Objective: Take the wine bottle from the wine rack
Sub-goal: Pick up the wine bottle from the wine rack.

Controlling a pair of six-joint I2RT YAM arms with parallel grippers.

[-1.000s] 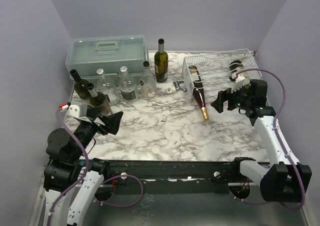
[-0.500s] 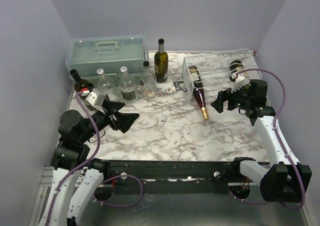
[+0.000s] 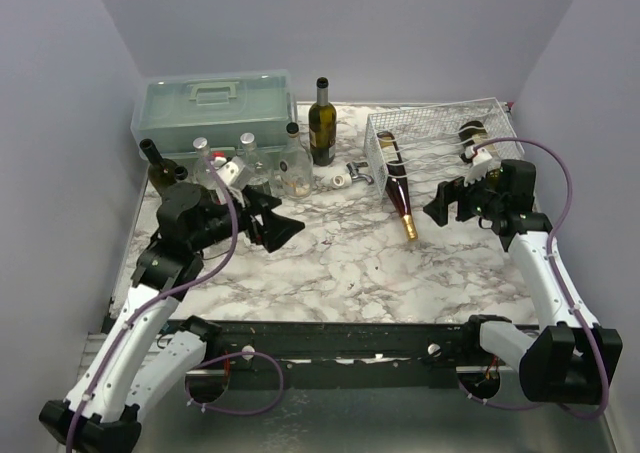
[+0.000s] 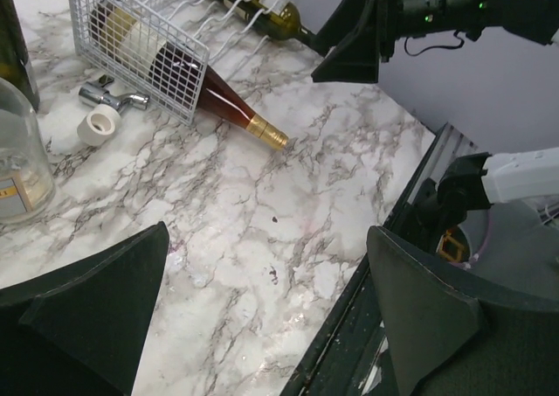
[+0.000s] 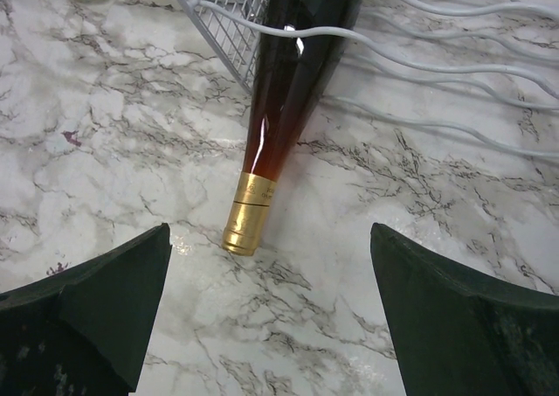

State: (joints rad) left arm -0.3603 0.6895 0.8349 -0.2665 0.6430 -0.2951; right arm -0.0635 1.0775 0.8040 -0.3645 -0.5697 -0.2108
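The white wire wine rack (image 3: 440, 128) stands at the back right. A dark red wine bottle (image 3: 398, 188) with a gold cap lies in its left cradle, neck sticking out over the marble; it shows in the left wrist view (image 4: 218, 103) and the right wrist view (image 5: 288, 81). A green bottle (image 3: 471, 133) lies at the rack's right side. My right gripper (image 3: 440, 205) is open, just right of the red bottle's neck, above the table. My left gripper (image 3: 275, 228) is open and empty over the left middle of the table, pointing toward the rack.
A pale green toolbox (image 3: 215, 108) stands at the back left. Several clear and dark bottles (image 3: 255, 168) stand before it, and an upright dark bottle (image 3: 321, 123) beside it. A metal tap and a white ring (image 3: 347, 177) lie left of the rack.
My left arm has swung to the right, from the near left edge toward the table's middle. The right arm and the bottles have not moved.
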